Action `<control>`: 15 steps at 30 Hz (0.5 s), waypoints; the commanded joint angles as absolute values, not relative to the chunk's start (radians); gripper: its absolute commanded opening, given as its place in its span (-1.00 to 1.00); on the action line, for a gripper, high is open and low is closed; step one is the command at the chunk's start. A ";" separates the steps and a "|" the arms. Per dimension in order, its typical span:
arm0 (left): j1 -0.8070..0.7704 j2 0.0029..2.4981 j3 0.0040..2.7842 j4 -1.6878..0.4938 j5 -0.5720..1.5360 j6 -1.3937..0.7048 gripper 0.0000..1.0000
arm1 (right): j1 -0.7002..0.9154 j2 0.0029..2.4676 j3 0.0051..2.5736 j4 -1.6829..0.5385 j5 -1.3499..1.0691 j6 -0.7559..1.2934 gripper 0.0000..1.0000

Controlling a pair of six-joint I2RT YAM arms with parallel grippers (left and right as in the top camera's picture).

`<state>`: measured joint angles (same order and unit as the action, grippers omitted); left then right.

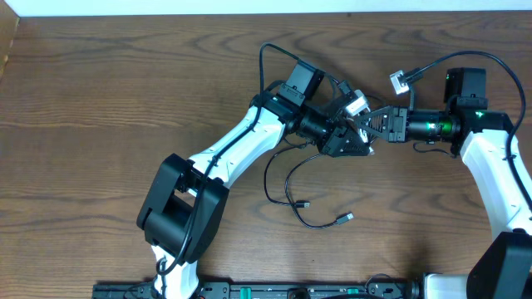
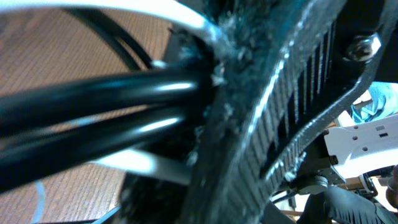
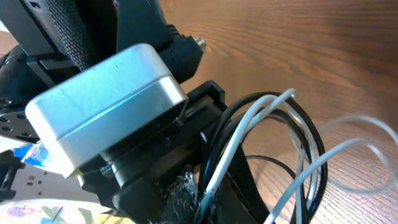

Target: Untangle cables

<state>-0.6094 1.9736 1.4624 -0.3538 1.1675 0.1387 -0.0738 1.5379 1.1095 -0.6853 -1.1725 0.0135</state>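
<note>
My two grippers meet over the middle of the table. The left gripper (image 1: 345,139) is part open around a bundle of the cables. In the left wrist view two black strands (image 2: 93,102) and a white strand (image 2: 140,163) run into its ribbed finger (image 2: 267,118). The right gripper (image 1: 371,124) is shut close beside it. In the right wrist view a white cable (image 3: 249,127) and a black cable (image 3: 311,134) loop up from its fingertips (image 3: 208,199). The rest of the black cable (image 1: 287,178) lies in loops on the table below the grippers, ending in two small plugs (image 1: 345,218).
The wooden table (image 1: 108,91) stretches left and far behind the arms. The left arm (image 1: 233,154) crosses from the bottom left, and the right arm (image 1: 499,178) comes in along the right edge. A small silver box (image 1: 399,80) on a black wire sits above the right gripper.
</note>
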 commanded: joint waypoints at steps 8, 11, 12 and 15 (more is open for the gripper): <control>-0.613 1.987 1.456 -0.353 1.139 0.145 -0.79 | -0.139 1.537 1.113 -0.617 -1.319 0.055 -0.98; -0.613 1.987 1.456 -0.353 1.140 0.145 -0.84 | -0.139 1.537 1.113 -0.617 -1.320 0.055 -0.98; -0.613 1.987 1.456 -0.353 1.140 0.145 -0.84 | -0.139 1.537 1.113 -0.617 -1.320 0.055 -0.98; -0.613 1.987 1.456 -0.349 1.140 0.145 -0.71 | -0.139 1.537 1.113 -0.617 -1.320 0.055 -0.98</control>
